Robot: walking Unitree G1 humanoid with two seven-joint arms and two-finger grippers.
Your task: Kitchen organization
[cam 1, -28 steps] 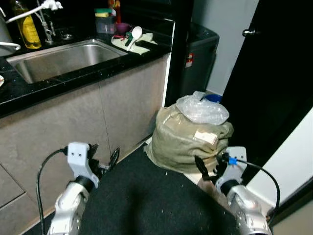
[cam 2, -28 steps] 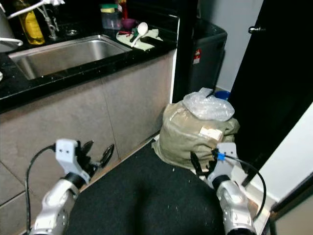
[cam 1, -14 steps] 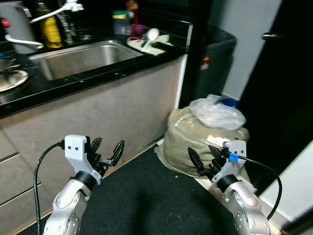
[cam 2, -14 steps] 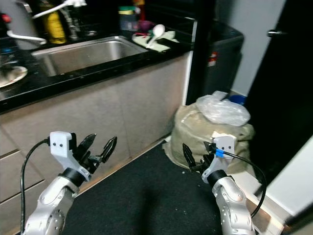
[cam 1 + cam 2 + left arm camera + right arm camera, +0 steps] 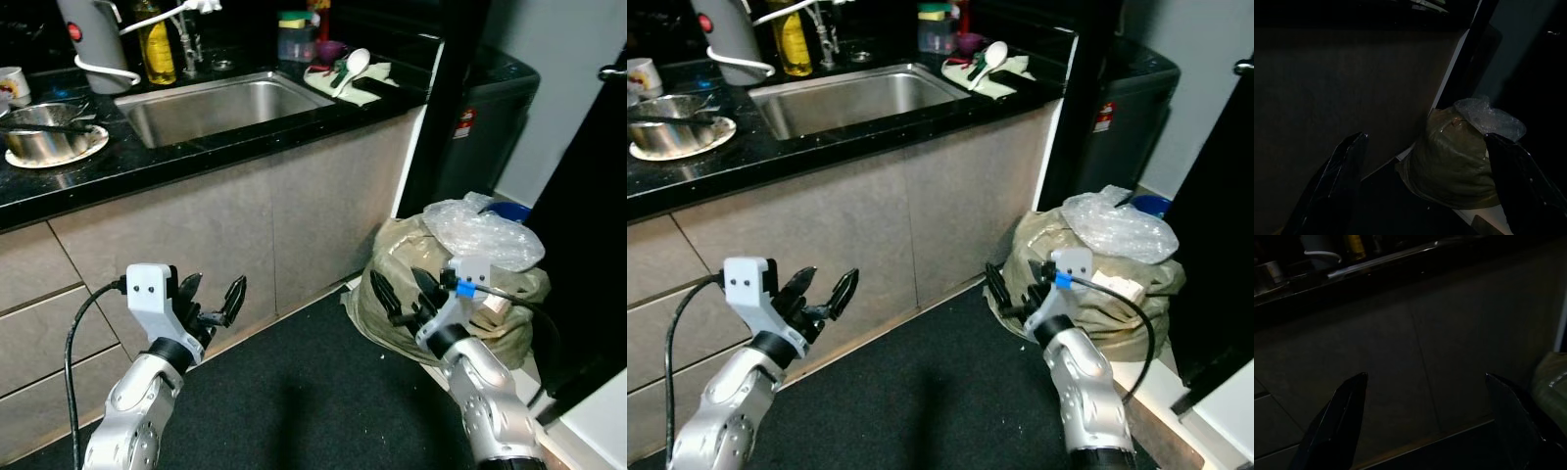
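Where the black counter runs along grey cabinet fronts, a steel sink sits sunk in it, a metal bowl on a plate to its left, a yellow bottle behind. Dark floor mat below. Left gripper and right gripper both hang low before the cabinets, jaws apart, empty. An olive sack (clear plastic bag on top) stands on the floor by a dark washing machine.

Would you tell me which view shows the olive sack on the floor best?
The right eye view: the olive sack is well lit, though the right end effector overlaps it. The left wrist view shows it dark and partly hidden by a finger; the right wrist view catches an edge.
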